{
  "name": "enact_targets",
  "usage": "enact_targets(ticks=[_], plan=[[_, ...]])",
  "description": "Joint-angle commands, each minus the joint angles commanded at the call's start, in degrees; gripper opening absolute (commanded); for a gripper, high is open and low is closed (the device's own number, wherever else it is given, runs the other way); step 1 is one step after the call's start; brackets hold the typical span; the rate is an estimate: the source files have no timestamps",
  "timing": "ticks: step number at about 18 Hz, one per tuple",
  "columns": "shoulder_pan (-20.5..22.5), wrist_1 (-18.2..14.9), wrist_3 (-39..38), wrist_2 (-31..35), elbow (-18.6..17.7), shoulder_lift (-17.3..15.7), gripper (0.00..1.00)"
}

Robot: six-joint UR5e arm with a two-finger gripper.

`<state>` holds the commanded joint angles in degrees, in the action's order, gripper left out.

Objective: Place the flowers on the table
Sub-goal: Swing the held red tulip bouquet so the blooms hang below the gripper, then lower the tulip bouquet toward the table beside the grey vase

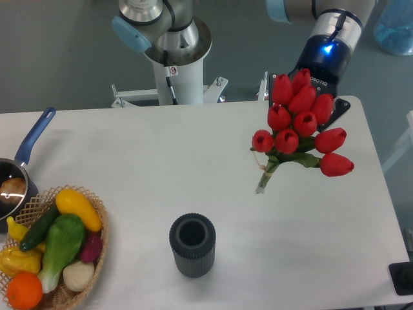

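The flowers (301, 123), a bunch of red tulips with green stems tied with twine, hang tilted over the right part of the white table (193, 168). The blooms point up and right, and the stem ends (262, 186) reach down-left, high above the tabletop. My gripper (310, 111) is at the back right, right behind the blooms, and holds the bunch. Its fingers are mostly hidden by the tulips; one black finger (339, 108) shows at the right.
A dark ribbed cylindrical vase (192, 244) stands at the front middle. A wicker basket of vegetables (97, 248) sits at the front left, with a blue-handled pot (26, 150) behind it. The arm's base (173, 51) stands behind the table.
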<state>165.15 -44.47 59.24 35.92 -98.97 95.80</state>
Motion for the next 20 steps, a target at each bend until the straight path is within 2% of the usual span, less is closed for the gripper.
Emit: enact_targets(ticks=[5, 9, 13, 20], plan=[[-3.0, -0.4, 0.0, 15.9, 0.2, -0.9, 0.40], [-7.6, -0.4, 0.3, 28.7, 0.0, -0.1, 0.40], [-10.2, -0.4, 1.8, 36.3, 0.1, 1.7, 0.39], [-10.7, -0.7, 2.9, 42.3, -0.2, 2.9, 0.39]])
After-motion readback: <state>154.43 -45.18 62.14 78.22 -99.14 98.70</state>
